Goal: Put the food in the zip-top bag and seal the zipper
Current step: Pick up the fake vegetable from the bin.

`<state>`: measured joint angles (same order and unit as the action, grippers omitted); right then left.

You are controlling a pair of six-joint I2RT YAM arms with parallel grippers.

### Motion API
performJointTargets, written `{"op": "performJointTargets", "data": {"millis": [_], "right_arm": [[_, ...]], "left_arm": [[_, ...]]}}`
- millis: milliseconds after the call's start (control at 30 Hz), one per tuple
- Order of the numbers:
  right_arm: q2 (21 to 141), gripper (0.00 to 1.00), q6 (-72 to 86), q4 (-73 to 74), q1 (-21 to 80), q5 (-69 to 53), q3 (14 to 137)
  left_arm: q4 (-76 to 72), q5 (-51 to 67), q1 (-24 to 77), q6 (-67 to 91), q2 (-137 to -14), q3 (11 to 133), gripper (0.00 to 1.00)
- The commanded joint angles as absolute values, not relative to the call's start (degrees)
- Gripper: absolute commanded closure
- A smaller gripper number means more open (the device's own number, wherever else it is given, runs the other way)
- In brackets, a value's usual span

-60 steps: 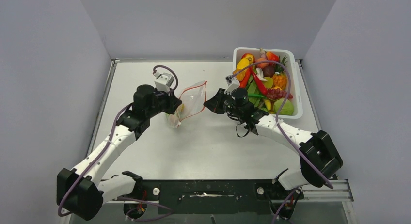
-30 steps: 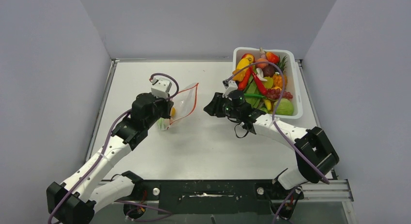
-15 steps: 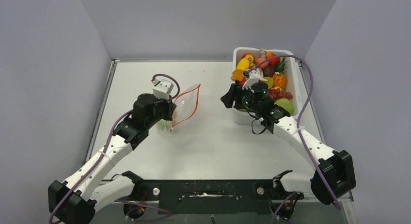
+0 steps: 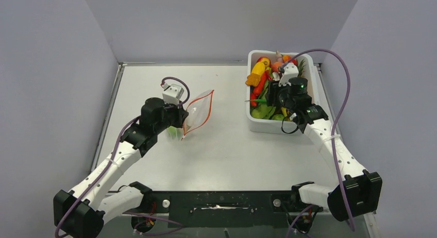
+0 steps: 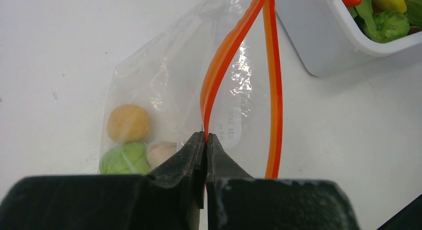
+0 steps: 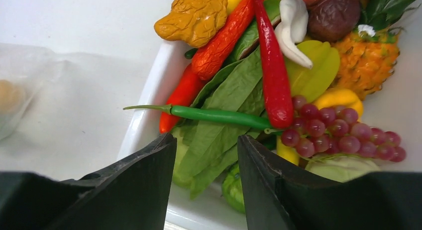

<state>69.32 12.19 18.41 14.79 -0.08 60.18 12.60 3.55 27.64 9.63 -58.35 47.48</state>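
**Left.** The left arm [image 4: 121, 153] reaches over the counter [image 4: 232, 155] to the zip-top bag [image 4: 197, 110], which sits left of centre. Its loaded bottom appears to rest on the counter, and its mouth is raised toward the right.
- The left jaws are pressed together on one lip of the zipper [image 5: 224, 56], partway along it. The other lip bows away to the right and meets the first only at the mouth's corners.
- Judgement: pinching a single lip props the thin pouch up and leaves the mouth gaping toward the tub, ready for drop-ins.
- At the bag's bottom an orange ball [image 5: 129, 123], a green piece [image 5: 124, 158] and a pale piece [image 5: 160, 151] lie bunched together.

**Centre.** A strip of bare counter lies between bag and tub, which do not touch.

**Right.** The white tub [image 4: 268, 125] stands at the far right, heaped with the rest of the food [image 6: 234, 90].
- The right arm [image 4: 330, 145] hangs over the tub, a little left of its middle. The right jaws stand apart with nothing between them.
- Below them lie green leaves [image 6: 224, 135] and a slim green pepper [image 6: 214, 115]. The long red chili [image 6: 271, 65] is just beyond, its tip against the grapes [image 6: 343, 138].
- Judgement: this is the picking stage. A few pieces are bagged, most are not, and the zipper is unsealed.
- Risk: the pieces overlap, so lifting one may drag its neighbours.
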Motion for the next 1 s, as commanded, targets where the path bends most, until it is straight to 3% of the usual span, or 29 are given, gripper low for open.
{"op": "performJointTargets", "data": {"millis": [0, 400, 967], "right_arm": [[69.93, 0.49, 1.43, 17.57, 14.32, 0.13, 62.73], [76.02, 0.49, -26.89, 19.34, 14.25, -15.19, 64.42], [84.98, 0.53, -42.33, 18.92, 14.7, -13.33, 66.78]], "left_arm": [[9.03, 5.05, 27.25, 9.23, -56.6, 47.69, 1.0], [7.82, 5.33, 27.24, 9.06, -54.94, 46.82, 1.0], [7.35, 4.65, 27.07, 8.75, -53.54, 46.2, 1.0]]}}
